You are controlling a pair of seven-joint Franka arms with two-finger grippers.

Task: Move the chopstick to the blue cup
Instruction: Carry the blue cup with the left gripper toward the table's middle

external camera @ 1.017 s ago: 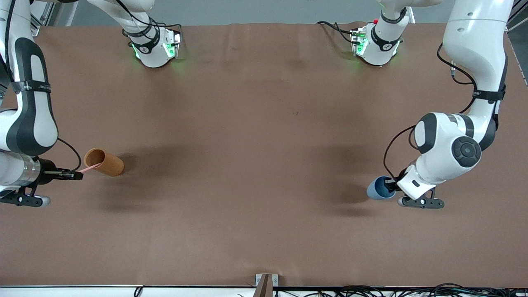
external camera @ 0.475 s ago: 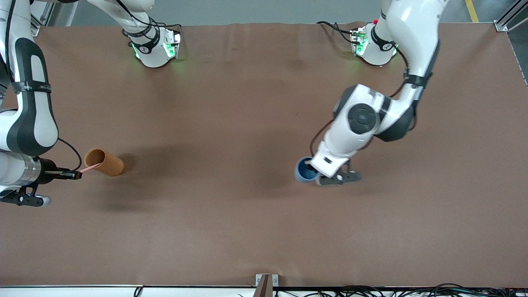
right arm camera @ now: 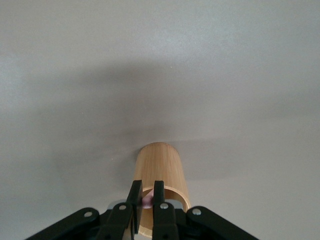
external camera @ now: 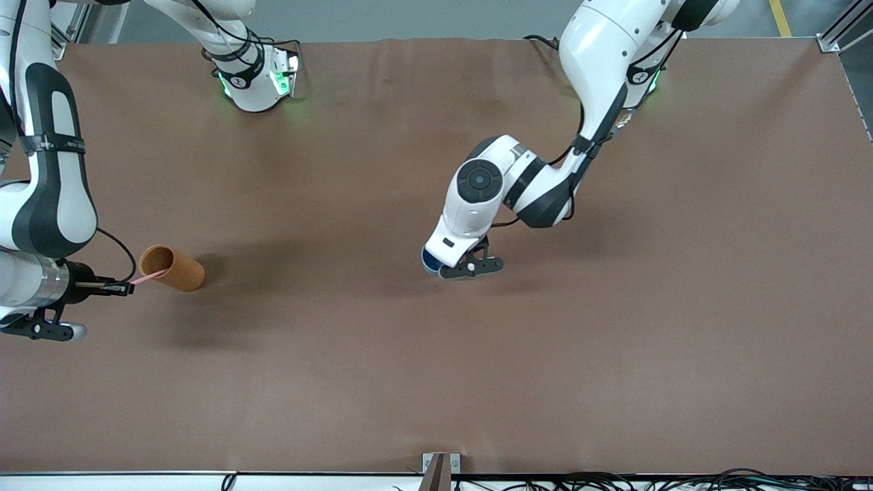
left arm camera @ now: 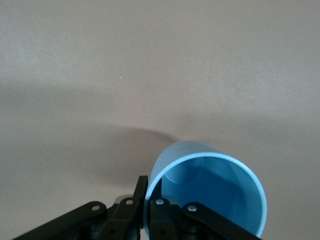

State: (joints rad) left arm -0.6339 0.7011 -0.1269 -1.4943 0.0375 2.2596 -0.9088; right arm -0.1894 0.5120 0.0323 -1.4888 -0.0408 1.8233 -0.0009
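Observation:
The pale-pink chopstick (external camera: pixel 148 277) sticks out of the mouth of the orange-brown cup (external camera: pixel 172 268) at the right arm's end of the table. My right gripper (external camera: pixel 129 289) is at that mouth, its fingers closing on the chopstick's (right arm camera: pixel 148 201) free end. In the right wrist view the orange-brown cup (right arm camera: pixel 162 165) runs away from the right gripper (right arm camera: pixel 147 192). My left gripper (left arm camera: pixel 148 186) is shut on the wall of the blue cup (left arm camera: pixel 215 185), one finger inside and one outside. It holds the blue cup (external camera: pixel 428 263) over the middle of the table, mostly hidden under the hand.
The brown table cover (external camera: pixel 436 382) stretches bare around both cups. Both arm bases (external camera: pixel 256 78) stand along the table's edge farthest from the front camera. A small metal bracket (external camera: pixel 440 464) sits at the nearest edge.
The left arm has carried the blue cup from its own end of the table to the middle. The right gripper's fingers are closing onto the chopstick's end.

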